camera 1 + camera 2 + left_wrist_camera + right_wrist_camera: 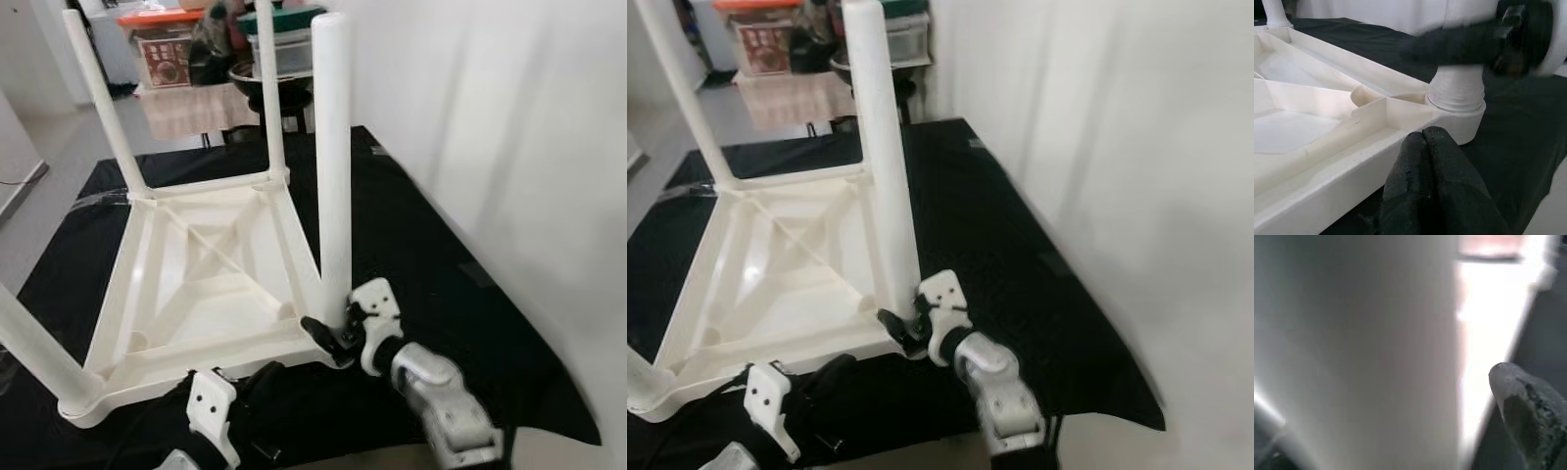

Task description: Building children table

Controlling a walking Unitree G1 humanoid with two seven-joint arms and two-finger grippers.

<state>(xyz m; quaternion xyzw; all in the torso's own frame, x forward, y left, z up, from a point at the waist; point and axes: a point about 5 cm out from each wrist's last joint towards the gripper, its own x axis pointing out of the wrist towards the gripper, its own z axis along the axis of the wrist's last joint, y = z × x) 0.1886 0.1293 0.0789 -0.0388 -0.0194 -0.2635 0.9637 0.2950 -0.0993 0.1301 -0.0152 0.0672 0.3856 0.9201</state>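
A white children's table (211, 284) lies upside down on a black cloth (431, 245), its four legs pointing straight up. The right gripper (331, 338) is open at the base of the near-right leg (333, 157), at five o'clock on the tabletop. The left gripper (1432, 171), fingers pressed together and holding nothing, sits just beside the table's near edge at six o'clock. A white wall (509, 127) runs close along the cloth's three o'clock side; storage bins (162, 44) stand at twelve.
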